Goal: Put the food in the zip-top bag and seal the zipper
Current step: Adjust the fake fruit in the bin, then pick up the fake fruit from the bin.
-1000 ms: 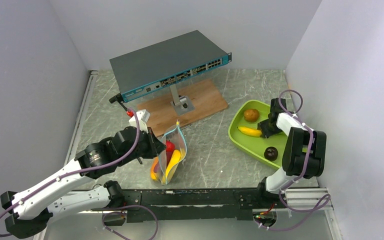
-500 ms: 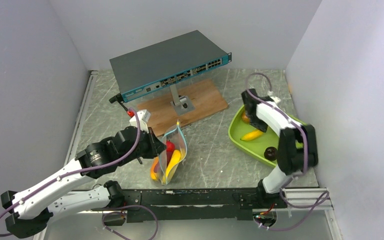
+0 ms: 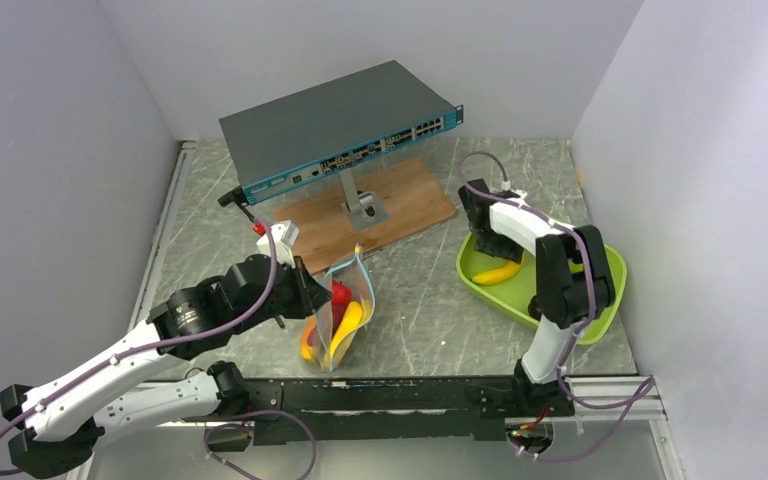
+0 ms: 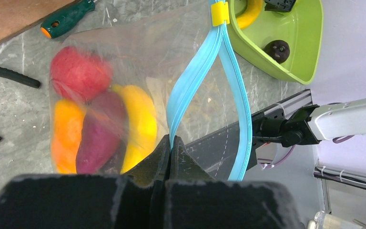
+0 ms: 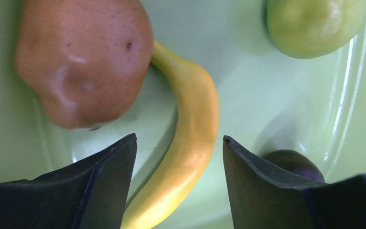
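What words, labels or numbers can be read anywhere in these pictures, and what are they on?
None can be read.
The grey network switch has tiny marks along its teal front by the ports, too small to make out.
The clear bag, the toy banana and the green tray show no writing.

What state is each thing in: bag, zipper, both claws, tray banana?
zip-top bag: mouth open, fruit inside
zipper: unsealed, strips apart
left claw: shut on zipper
right claw: open, astride banana
banana: lying in green tray, not gripped
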Controlling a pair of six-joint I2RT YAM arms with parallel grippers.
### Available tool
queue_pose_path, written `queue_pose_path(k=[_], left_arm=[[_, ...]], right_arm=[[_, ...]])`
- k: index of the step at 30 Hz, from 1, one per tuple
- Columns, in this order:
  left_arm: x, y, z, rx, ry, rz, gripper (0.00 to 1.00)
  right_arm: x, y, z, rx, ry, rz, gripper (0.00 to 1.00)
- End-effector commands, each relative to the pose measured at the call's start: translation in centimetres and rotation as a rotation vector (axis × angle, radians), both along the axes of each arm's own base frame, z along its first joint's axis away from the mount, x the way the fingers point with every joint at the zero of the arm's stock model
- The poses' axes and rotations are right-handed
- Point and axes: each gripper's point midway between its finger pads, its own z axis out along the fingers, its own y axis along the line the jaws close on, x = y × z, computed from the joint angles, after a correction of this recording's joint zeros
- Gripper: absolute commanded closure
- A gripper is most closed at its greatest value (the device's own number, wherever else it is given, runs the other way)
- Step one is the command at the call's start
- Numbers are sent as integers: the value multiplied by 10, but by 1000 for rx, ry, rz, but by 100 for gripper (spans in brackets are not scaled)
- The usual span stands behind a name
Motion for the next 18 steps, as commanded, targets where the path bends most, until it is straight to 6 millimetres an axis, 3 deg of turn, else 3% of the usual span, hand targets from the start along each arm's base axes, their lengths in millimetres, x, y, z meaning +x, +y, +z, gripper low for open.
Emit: queue_pose_path(k=[1, 6, 11, 18], left_arm=[[2, 1, 11, -27, -39, 3, 100], [2, 4, 11, -21, -41, 7, 100], [2, 6, 8, -25, -45, 13, 100], [2, 1, 11, -25, -42, -5, 100]], right_arm=[[23, 14, 27, 175, -171, 43, 31], [10, 18, 34, 363, -257, 4, 29], [-19, 20, 11, 660, -349, -133, 29], [-31, 7, -8, 762, -483, -241, 29]])
